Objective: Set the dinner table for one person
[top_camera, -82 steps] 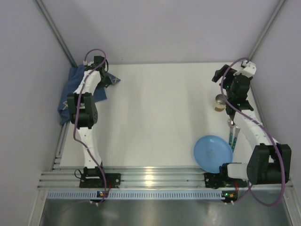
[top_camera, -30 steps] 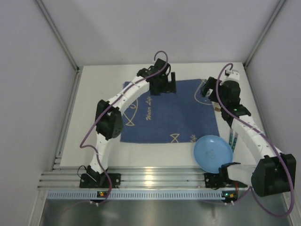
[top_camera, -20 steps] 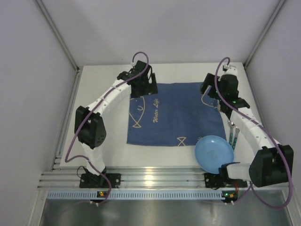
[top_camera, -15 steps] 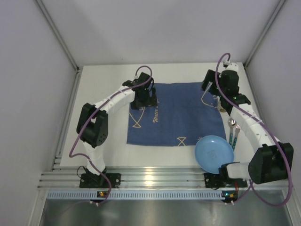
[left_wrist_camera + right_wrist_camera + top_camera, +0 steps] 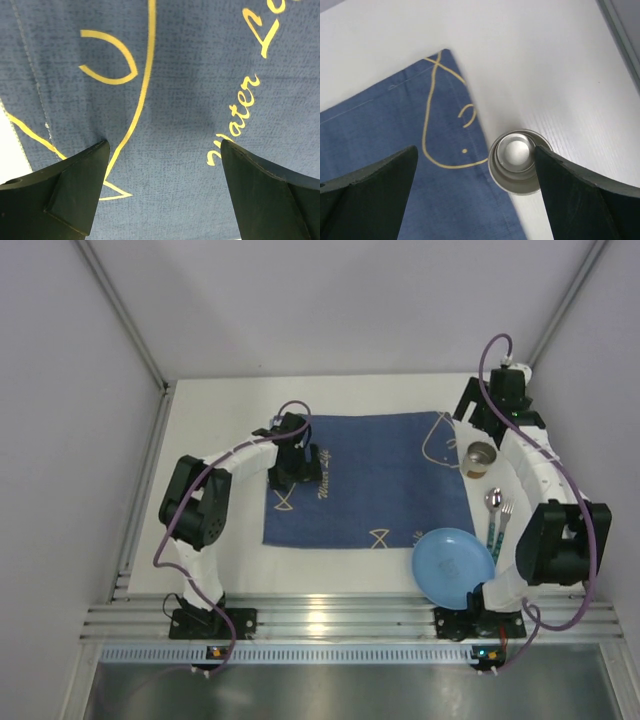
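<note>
The white dinner table [image 5: 220, 550] carries a dark blue fish-patterned cloth mat [image 5: 370, 485], spread flat in the middle. My left gripper [image 5: 296, 468] is open and empty, low over the mat's left part [image 5: 165, 100]. My right gripper [image 5: 478, 423] is open and empty above the mat's far right corner [image 5: 435, 165]. A steel cup [image 5: 481, 458] stands upright just right of the mat; it also shows in the right wrist view [image 5: 516, 161]. A light blue plate [image 5: 454, 566] sits at the mat's near right corner. A spoon [image 5: 492, 512] and a fork [image 5: 503, 525] lie right of the mat.
Grey walls with metal posts close in the table on the left, back and right. An aluminium rail [image 5: 330, 620] runs along the near edge, holding both arm bases.
The mat was bunched at the far left, then got spread flat across the middle. My left gripper has drawn back toward the mat's left part. My right gripper has turned and come lower at the far right.
</note>
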Controlling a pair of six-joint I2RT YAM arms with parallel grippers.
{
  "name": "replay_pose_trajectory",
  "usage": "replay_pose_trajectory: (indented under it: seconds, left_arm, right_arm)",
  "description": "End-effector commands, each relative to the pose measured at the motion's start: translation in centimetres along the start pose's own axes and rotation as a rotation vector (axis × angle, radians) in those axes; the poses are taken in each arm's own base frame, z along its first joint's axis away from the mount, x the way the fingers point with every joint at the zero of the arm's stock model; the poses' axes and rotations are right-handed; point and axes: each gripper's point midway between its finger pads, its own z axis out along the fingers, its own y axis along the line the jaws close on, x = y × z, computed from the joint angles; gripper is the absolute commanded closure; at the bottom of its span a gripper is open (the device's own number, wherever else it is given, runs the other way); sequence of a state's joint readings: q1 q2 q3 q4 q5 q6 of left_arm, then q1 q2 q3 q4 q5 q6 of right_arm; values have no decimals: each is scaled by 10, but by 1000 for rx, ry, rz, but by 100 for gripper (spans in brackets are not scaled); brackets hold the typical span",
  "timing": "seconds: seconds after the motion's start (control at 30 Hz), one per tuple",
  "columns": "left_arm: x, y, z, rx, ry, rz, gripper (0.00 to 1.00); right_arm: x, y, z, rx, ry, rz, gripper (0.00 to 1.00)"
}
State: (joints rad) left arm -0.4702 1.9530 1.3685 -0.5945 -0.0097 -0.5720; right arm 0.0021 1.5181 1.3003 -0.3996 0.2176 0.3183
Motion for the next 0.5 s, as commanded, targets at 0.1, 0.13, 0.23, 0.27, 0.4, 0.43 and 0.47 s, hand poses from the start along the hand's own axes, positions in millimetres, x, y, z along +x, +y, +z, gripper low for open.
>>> replay_pose_trajectory:
  seconds: [0.1, 0.13, 0.23, 0.27, 0.4, 0.43, 0.47]
  left_arm:
    - [1, 51, 0, -36, -12, -71, 1]
    - [2, 53, 0, -36, -11, -69, 2]
    - [1, 53, -5, -31, -21, -55, 1]
    - [-2, 51, -7, -28, -28, -54, 1]
    - [-19, 43, -21, -10, -61, -36, 2]
    - [-24, 41, -25, -4, -72, -27, 2]
    - [-33, 36, -33, 3, -86, -24, 2]
  right_arm:
    - [33, -11, 27, 7, 172, 15, 0]
    - [40, -9, 34, 3, 195, 18, 0]
    - [55, -7, 44, 0, 242, 29, 0]
    - [59, -7, 47, 0, 255, 30, 0]
    - [75, -3, 57, -15, 306, 43, 0]
    - [81, -2, 61, -16, 323, 45, 2]
    - [85, -1, 63, -18, 333, 45, 6]
